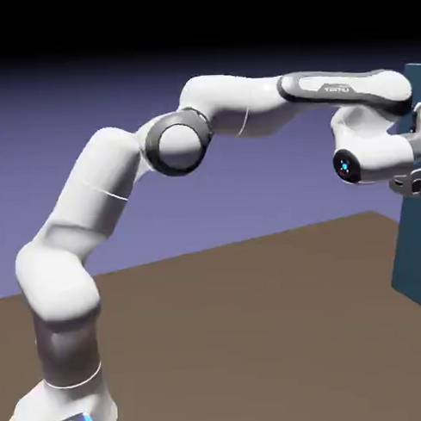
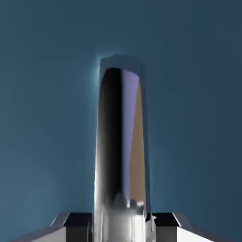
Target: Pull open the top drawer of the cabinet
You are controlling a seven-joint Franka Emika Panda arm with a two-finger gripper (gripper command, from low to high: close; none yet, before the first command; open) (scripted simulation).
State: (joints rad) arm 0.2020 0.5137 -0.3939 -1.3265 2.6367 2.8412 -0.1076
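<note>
Gripper (image 2: 120,222) pinched tight on a shiny chrome bar handle (image 2: 120,142), which in the hand view rises between the two grey fingertips (image 2: 78,221) and reflects the violet backdrop and brown table. Handle stands out from the flat dark teal-blue drawer front (image 2: 42,94), taken to be the top drawer, which fills the rest of that view, plain and smooth. Judgement: the grip is set squarely across the bar so that a straight pull back along the hand's axis should draw the drawer out without slipping sideways. In the exterior view the white arm reaches level to the right, its wrist (image 1: 367,160) pressed close to the upper part of the tall boxy teal-blue cabinet (image 1: 413,239), only whose left edge shows at the frame's right border. Cabinet stands on the brown table (image 1: 254,333). Drawer front appears flush with the cabinet face; nothing of its inside is visible, so contents cannot be told. Pull not yet evident.
</note>
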